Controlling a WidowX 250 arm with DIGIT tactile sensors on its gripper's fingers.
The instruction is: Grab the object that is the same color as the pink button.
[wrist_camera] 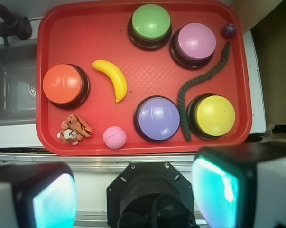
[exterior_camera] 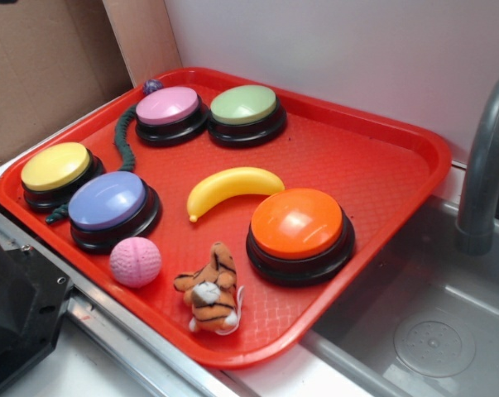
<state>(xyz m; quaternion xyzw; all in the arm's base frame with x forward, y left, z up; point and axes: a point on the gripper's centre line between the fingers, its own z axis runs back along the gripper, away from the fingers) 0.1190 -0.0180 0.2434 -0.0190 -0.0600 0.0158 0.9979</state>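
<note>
Exterior view: red tray (exterior_camera: 398, 141) holds pink ball (exterior_camera: 135, 261), pink button (exterior_camera: 168, 106).

1. No words, numbers, brand names or signs can be read in either view.
2. The tops of the buttons are plain colors with no letters on them.
3. The red tray (exterior_camera: 398, 141) has a bumpy pattern but no writing.
4. The brown cardboard (exterior_camera: 42, 66) behind the tray shows no print.
</note>
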